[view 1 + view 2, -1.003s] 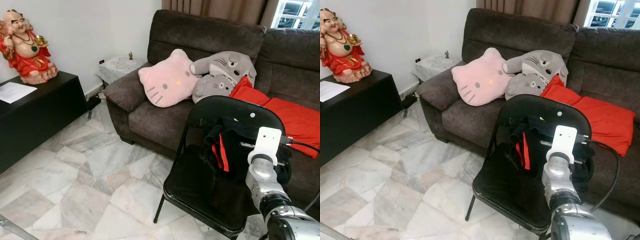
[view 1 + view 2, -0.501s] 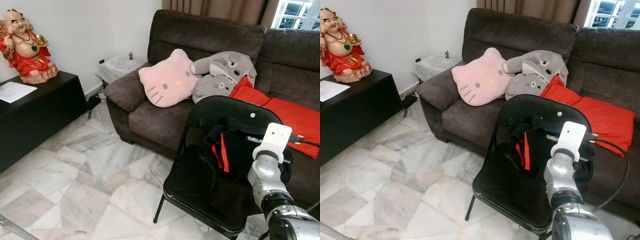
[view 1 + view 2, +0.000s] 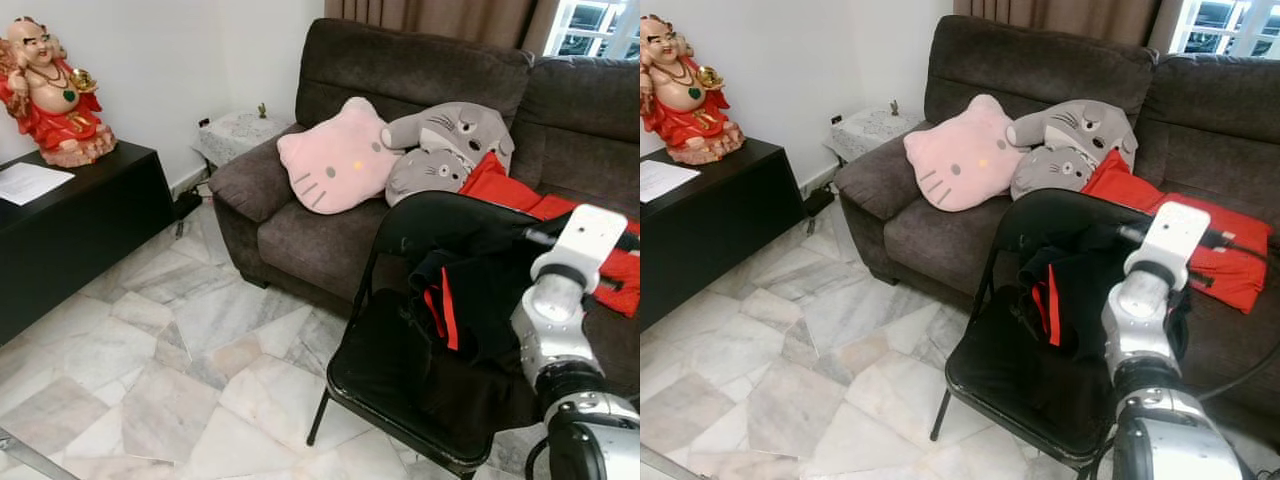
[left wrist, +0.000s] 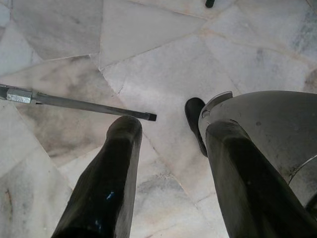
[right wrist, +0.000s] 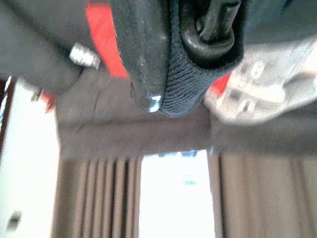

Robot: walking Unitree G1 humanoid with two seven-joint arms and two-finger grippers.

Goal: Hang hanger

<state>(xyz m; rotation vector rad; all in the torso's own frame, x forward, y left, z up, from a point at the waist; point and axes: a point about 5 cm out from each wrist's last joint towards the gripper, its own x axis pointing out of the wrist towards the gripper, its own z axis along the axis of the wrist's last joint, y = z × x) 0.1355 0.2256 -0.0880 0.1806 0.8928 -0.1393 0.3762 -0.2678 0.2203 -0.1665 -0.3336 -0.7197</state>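
A black garment with a red stripe hangs over the black folding chair in front of the sofa. Its upper edge is drawn up across the chair's backrest toward my raised right arm. In the right wrist view my right gripper is shut on the garment's black knit collar and on a dark piece of the hanger. The rest of the hanger is hidden inside the cloth. My left gripper hangs open above the marble floor.
A brown sofa behind the chair holds a pink cat cushion, a grey plush and a red cloth. A black cabinet with a red statue stands at the left. A metal rod lies on the floor.
My right arm has risen and swung to the right. It has pulled the garment's top up with it, so the cloth now covers the chair's backrest.
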